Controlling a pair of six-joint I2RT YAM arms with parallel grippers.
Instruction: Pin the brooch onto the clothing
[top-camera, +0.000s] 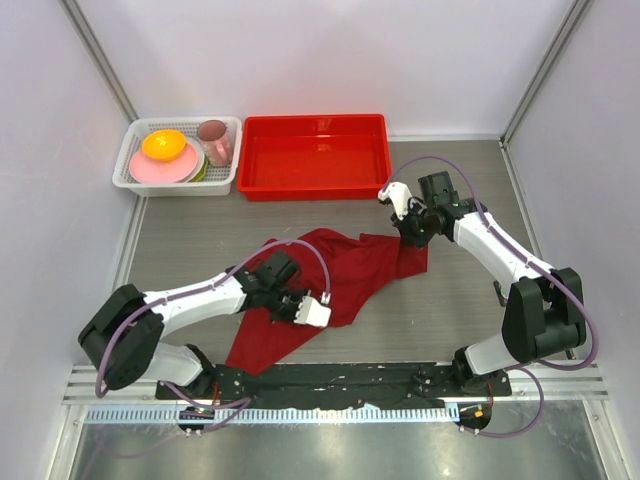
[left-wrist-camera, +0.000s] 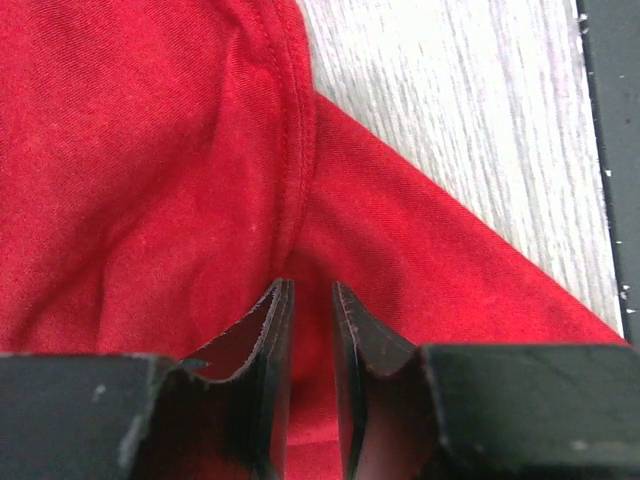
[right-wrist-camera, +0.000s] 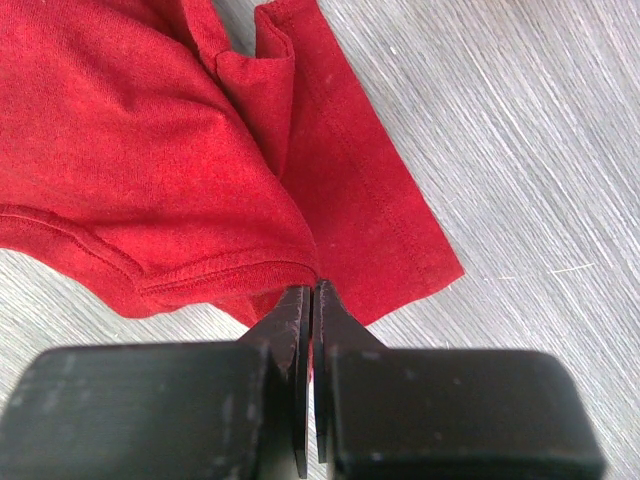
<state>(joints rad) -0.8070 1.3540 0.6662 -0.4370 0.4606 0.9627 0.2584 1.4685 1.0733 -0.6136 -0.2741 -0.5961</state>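
The clothing (top-camera: 340, 270), a dark red T-shirt, lies crumpled mid-table. My left gripper (top-camera: 292, 306) sits low on its near-left part. In the left wrist view its narrow jaws (left-wrist-camera: 312, 300) are slightly open at the clothing (left-wrist-camera: 150, 150) just below a stitched seam. My right gripper (top-camera: 408, 235) is at the shirt's far right corner. In the right wrist view its jaws (right-wrist-camera: 314, 292) are shut on the hem of the clothing (right-wrist-camera: 130, 130), with a sleeve spread flat beyond them. The brooch is out of view in every frame.
A bright red plastic tray (top-camera: 315, 122) stands at the back centre. Left of it is a white basket (top-camera: 178, 122) holding a pink cup (top-camera: 213, 140) and a yellow bowl (top-camera: 163, 145) on a pink plate. The black mounting rail (top-camera: 330, 380) runs along the near edge.
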